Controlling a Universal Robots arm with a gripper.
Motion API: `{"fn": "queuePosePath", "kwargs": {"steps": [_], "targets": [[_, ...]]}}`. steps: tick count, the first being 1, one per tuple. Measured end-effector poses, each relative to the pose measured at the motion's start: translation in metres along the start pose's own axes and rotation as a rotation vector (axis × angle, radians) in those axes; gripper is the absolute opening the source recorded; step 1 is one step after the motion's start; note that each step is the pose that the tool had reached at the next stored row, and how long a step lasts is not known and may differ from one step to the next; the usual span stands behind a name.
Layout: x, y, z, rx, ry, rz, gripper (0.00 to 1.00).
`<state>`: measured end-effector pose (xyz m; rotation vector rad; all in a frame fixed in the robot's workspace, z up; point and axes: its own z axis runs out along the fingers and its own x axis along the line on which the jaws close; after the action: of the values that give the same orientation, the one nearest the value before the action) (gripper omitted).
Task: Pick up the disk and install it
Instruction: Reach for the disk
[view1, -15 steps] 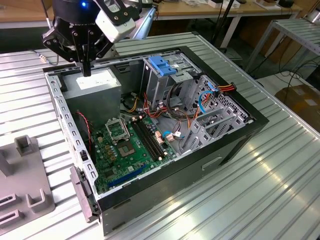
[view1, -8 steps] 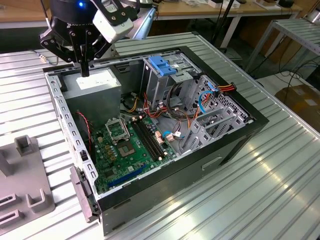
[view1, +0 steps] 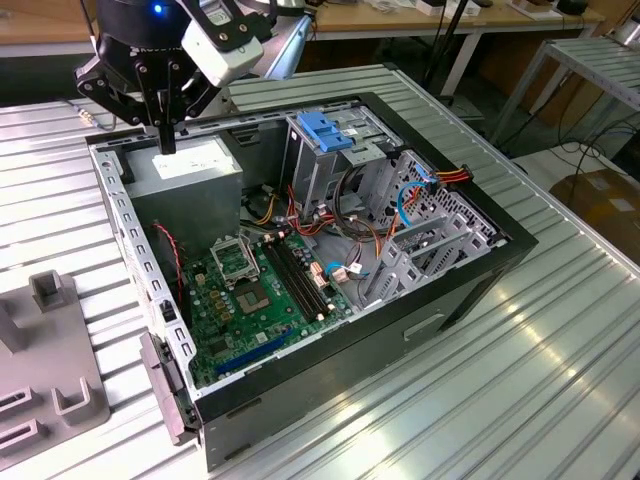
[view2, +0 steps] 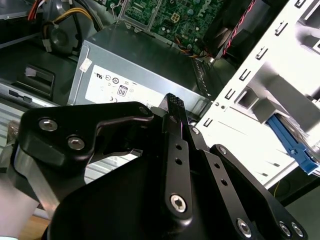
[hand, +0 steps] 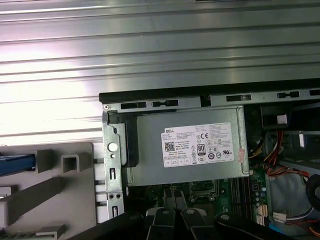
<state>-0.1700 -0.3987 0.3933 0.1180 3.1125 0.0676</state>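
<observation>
The fingers (view1: 165, 125) are seen pressed together with nothing held between them. The gripper (view1: 166, 148) is pointed downward in the upper left of the exterior view, over the white-stickered power-supply box (view1: 195, 172) at the upper-left corner of the open computer case (view1: 320, 395). The disk (hand: 15, 164) is glimpsed by a blue rail (its silver body cannot be made out) at the left edge of the first wrist view, set on the grey fixture (hand: 75, 200) outside the case, well apart from the gripper.
</observation>
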Motion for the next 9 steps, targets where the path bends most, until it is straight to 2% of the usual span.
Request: {"fn": "queuePosePath", "kwargs": {"steps": [9], "targets": [[0.0042,-0.0003,-0.0001,-0.0001,-0.0001,0.000,0.10]]}}
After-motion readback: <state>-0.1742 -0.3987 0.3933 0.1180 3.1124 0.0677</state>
